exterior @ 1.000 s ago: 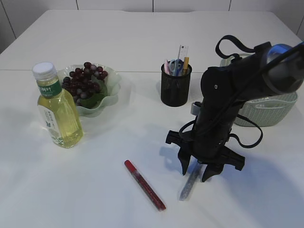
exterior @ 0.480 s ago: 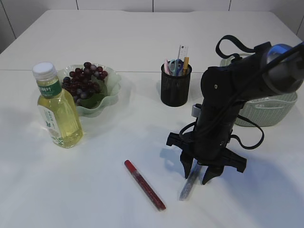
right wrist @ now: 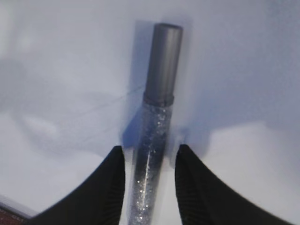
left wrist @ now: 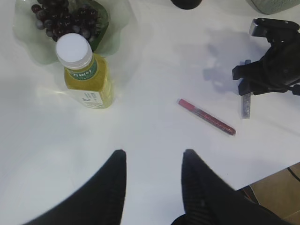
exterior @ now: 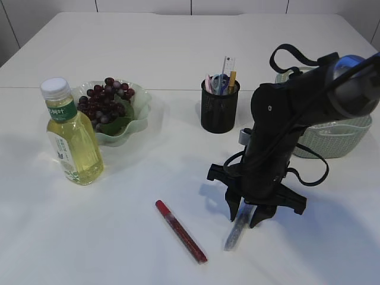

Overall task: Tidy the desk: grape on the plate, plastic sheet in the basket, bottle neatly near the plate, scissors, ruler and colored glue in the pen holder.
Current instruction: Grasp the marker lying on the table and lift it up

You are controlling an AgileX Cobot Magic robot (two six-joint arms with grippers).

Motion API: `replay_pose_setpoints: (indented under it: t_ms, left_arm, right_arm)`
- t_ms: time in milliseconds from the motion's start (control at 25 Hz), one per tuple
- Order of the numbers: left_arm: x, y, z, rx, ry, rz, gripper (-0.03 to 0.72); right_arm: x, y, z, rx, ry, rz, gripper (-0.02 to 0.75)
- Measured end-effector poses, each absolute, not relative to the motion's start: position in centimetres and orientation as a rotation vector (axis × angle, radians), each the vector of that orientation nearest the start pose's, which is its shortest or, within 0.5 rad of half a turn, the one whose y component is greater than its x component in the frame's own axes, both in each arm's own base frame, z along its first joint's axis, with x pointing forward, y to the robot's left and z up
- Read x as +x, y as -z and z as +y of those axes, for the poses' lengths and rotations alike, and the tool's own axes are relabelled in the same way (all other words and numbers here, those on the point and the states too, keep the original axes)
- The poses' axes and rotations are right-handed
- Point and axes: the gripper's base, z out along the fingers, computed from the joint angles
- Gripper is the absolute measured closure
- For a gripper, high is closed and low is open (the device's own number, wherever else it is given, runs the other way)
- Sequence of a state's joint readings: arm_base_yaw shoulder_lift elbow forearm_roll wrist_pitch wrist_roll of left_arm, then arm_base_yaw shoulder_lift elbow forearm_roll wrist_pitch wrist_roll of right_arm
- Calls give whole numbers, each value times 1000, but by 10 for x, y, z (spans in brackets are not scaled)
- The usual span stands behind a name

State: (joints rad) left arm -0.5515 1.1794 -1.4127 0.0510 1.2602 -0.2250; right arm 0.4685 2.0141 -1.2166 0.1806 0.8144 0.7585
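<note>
On the white table (exterior: pixel 178 53) the right gripper (exterior: pixel 243 212) is holding steady just above the tabletop near the front edge — its fingers (right wrist: pixel 112 183), narrowing but not yet clamped, are straddling the silver glitter glue (right wrist: pixel 152 154) lying flat — so the pickup is imminent, while the left gripper (left wrist: pixel 152 176) is hanging open, empty.

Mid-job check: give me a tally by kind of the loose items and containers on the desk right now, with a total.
Glue tubes lying on the table: 2, red glue tube and silver glitter glue tube
Bottles: 1, yellow drink bottle
Plates: 1, green plate holding the grape bunch
Pen holders: 1, black mesh pen holder
Baskets: 1, pale green basket
Total: 7, counting the grapes
</note>
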Motion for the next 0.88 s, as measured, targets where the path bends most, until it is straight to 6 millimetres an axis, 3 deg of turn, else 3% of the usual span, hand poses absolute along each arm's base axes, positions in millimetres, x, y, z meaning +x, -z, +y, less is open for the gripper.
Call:
replay_pose_setpoints:
  t_ms: [600,880]
  left_arm:
    - [183,-425,-108,410,250,2493,398]
    - [183,-425,-108,410,250,2493,398]
  right_arm:
    - [321,-120,177,673,-228,3112,447]
    - [321,-120,177,673,-225,3116,605]
